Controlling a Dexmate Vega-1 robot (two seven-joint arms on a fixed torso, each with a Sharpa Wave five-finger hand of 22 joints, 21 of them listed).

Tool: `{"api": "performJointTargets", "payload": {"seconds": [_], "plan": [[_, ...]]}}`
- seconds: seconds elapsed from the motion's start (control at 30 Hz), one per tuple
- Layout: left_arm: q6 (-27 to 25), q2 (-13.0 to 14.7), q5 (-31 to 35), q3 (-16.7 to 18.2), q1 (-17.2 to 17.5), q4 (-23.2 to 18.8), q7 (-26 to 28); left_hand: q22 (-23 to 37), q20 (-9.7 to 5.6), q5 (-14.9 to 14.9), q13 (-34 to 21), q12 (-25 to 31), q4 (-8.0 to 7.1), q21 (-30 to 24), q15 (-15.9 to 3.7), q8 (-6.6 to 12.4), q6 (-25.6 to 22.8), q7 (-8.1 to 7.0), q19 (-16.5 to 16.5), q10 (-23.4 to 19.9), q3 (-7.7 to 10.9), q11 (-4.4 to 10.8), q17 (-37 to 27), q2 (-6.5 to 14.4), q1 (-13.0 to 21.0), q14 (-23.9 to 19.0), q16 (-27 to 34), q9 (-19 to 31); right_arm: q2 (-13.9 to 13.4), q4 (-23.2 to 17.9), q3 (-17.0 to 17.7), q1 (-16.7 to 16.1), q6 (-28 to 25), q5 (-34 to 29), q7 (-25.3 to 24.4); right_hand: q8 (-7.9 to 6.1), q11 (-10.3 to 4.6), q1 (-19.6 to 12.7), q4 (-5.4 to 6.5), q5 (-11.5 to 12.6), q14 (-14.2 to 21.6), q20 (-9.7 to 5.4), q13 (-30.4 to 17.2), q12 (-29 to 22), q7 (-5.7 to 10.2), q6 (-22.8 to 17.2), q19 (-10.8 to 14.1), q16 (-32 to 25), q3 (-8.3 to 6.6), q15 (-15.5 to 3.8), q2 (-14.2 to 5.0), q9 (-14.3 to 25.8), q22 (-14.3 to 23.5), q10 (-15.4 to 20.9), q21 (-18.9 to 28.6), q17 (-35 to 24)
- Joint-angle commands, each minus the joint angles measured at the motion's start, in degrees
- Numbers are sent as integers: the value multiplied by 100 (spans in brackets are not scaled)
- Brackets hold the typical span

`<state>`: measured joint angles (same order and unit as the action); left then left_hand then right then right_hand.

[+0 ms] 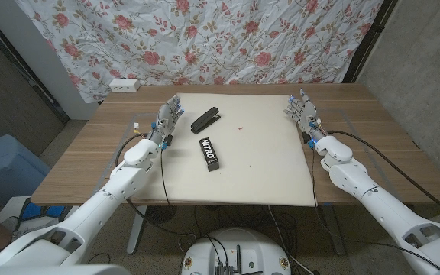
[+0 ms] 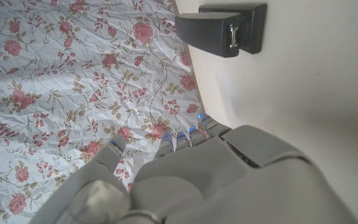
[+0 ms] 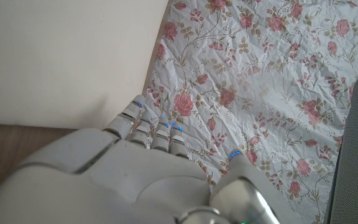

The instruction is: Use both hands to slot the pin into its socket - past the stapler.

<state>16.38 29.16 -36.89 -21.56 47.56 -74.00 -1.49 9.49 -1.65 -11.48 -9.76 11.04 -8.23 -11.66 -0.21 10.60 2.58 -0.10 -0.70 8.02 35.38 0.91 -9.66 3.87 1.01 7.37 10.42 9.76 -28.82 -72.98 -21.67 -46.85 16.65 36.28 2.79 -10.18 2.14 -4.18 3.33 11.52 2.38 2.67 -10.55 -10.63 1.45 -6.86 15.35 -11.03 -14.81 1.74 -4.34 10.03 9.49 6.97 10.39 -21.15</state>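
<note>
A black stapler (image 1: 206, 120) (image 2: 222, 28) lies on the cream mat (image 1: 258, 168) toward its far left. Nearer the front lies a black block (image 1: 210, 153) with white lettering "NITRO". A tiny reddish speck (image 1: 241, 127) sits on the mat right of the stapler; it is too small to tell what it is. My left hand (image 1: 165, 120) (image 2: 197, 180) stands at the mat's left edge beside the stapler, fingers apart, holding nothing. At the mat's far right corner my right hand (image 1: 304, 112) (image 3: 148, 180) is likewise empty, with its fingers spread.
The mat covers the middle of the wooden table (image 1: 90, 153). A white power strip (image 1: 124, 85) sits at the far left corner. A floral curtain (image 1: 228, 38) hangs behind the table. Black cables (image 1: 140, 141) run along both arms.
</note>
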Motion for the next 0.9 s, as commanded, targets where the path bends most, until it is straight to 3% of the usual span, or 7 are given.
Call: {"api": "performJointTargets", "payload": {"seconds": [0.03, 0.53, 0.9], "plan": [[-242, 143, 176, -23, 86, -290, 275, 28, -264, -27, -10, 49, 14, -29, 2, 25, 20, -8, 37, 0, 48, 4, -14, 496, 2, 21, 36, 13, 53, 351, -167, 328, 130, -267, 8, -36, -1, -55, 7, 29, 55, -9, -30, -29, 19, -53, 49, -26, -25, 3, -14, 15, 26, 53, 37, -11], [-417, 366, 213, 30, 247, -706, 376, 25, -251, -25, -8, 55, 47, -11, -97, 4, 14, -69, 72, -105, 75, 61, -12, 499, 20, -29, 22, 13, -108, -125, -302, 267, 83, -791, -392, -57, -34, -113, -50, 61, 58, -54, -28, -40, 19, -105, 42, -16, -68, -47, -37, 13, 24, 71, 38, 64], [-379, 499, 286, 78, 314, -801, 382, 24, -242, -23, -4, 72, 68, -8, -143, 5, -27, -106, 137, -254, 96, 107, -11, 495, 26, -122, 26, 12, -435, -615, -664, 410, -485, -1658, -711, -71, -43, -190, -116, 78, 67, -83, -26, -48, 44, -152, 12, -13, -119, -81, -69, 11, 22, 92, 29, 124]]}}
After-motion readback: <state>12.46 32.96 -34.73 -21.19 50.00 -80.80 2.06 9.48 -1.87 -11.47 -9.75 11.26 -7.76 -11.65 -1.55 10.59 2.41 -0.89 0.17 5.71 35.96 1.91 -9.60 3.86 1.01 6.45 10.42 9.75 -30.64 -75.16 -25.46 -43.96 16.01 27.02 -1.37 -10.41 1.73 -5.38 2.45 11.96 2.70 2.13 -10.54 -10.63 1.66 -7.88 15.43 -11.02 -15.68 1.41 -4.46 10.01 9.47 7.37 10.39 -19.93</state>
